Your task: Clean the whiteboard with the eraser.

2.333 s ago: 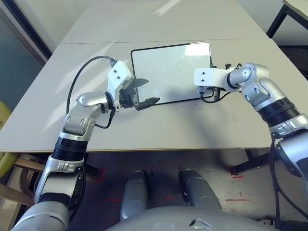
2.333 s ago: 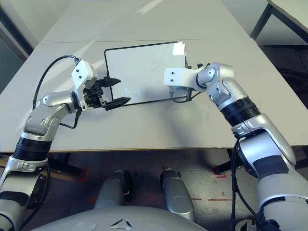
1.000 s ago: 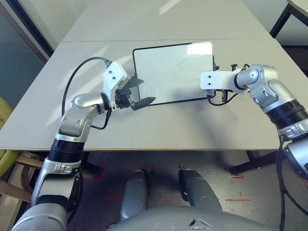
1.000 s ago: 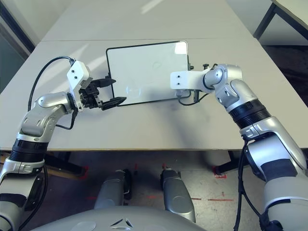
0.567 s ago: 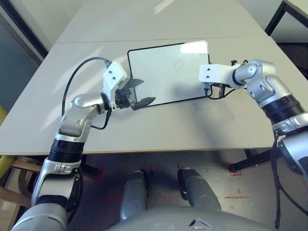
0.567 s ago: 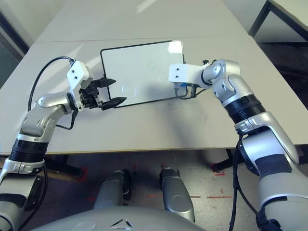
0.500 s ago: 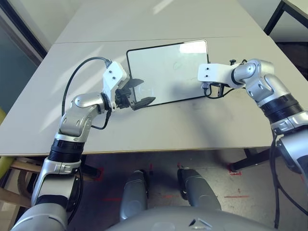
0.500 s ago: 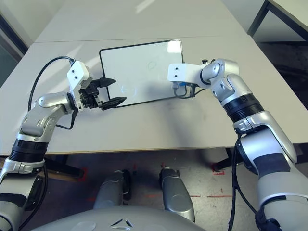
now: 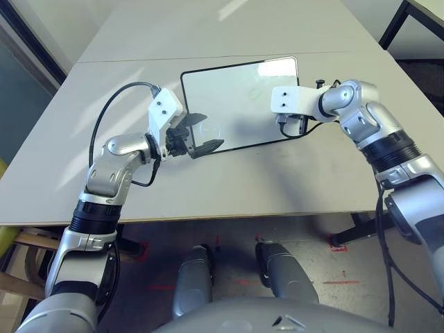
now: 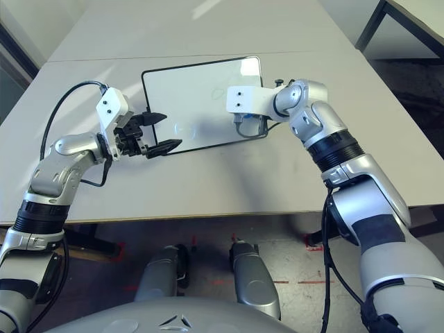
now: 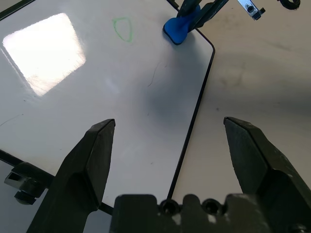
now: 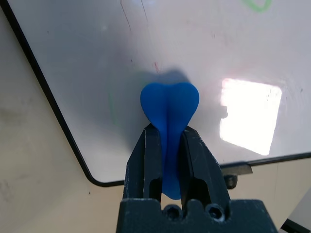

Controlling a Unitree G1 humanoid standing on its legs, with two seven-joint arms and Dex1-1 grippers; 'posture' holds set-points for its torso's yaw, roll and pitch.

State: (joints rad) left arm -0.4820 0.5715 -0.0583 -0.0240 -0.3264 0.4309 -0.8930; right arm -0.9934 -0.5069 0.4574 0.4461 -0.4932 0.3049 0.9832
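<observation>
Slid inward over whiteboard, right gripper jaws pinching eraser; left gripper jaws spread.

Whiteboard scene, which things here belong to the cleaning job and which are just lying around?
Part of the job: whiteboard, blue eraser clamped in the right gripper.

Just there: grey table, second table in the far corner, open left gripper.
</observation>
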